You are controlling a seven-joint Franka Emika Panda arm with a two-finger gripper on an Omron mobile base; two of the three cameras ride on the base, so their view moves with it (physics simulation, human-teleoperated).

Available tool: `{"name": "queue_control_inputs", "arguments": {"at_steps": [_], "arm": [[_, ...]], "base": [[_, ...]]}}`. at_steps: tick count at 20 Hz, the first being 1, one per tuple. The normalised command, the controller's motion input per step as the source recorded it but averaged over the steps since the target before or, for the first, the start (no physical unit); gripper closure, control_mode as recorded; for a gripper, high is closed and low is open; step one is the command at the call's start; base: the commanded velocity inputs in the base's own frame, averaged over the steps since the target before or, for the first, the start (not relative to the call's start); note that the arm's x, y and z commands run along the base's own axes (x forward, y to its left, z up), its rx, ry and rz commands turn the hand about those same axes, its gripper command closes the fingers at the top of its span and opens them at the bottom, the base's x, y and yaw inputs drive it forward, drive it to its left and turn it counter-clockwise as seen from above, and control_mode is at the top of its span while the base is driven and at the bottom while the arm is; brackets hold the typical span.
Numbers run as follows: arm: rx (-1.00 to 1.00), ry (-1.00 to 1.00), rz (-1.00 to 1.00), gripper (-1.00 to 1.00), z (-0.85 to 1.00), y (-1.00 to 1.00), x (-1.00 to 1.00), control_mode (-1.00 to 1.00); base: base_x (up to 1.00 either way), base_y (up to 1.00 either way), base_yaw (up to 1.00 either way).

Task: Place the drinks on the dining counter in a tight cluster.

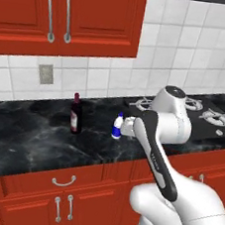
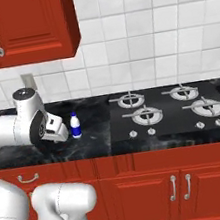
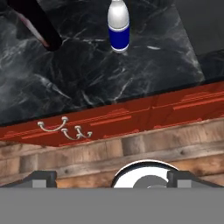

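Two bottles stand on the black marble surface [image 1: 27, 134], and the robot hand hangs above its front edge.

The jaws [image 3: 111, 177] show as two dark tips low in the hand view, spread far apart with nothing between them and touching nothing. One dark wine bottle [image 1: 76, 113] with a pale label stands upright toward the left of the surface. One small blue-and-white bottle [image 1: 117, 125] with a blue cap stands upright to its right, apart from it and just left of the stove [image 2: 168, 110]. That makes two drinks counted here. The stove carries four burners. Red cabinet fronts [image 1: 64, 198] run below the surface, and one grey wall outlet [image 1: 45, 74] sits on the white tiles behind.
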Motion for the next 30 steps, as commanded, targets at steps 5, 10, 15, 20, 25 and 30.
{"name": "queue_control_inputs", "arguments": {"at_steps": [5, 10, 15, 20, 25, 30], "arm": [[0.0, 0.0, 0.0, -1.0, 0.0, 0.0, 0.0, 1.0], [0.0, 0.0, 0.0, -1.0, 0.0, 0.0, 0.0, 1.0], [0.0, 0.0, 0.0, -1.0, 0.0, 0.0, 0.0, 1.0], [0.0, 0.0, 0.0, -1.0, 0.0, 0.0, 0.0, 1.0], [0.0, 0.0, 0.0, -1.0, 0.0, 0.0, 0.0, 1.0], [-0.01, 0.0, 0.0, -1.0, 0.0, 0.0, 0.0, -1.0]], "base": [[0.48, 0.15, 0.0], [0.43, 0.01, 0.0], [0.5, 0.06, 0.02], [0.34, 0.04, 0.09], [0.34, 0.01, 0.09], [0.03, 0.01, 0.0]]}}
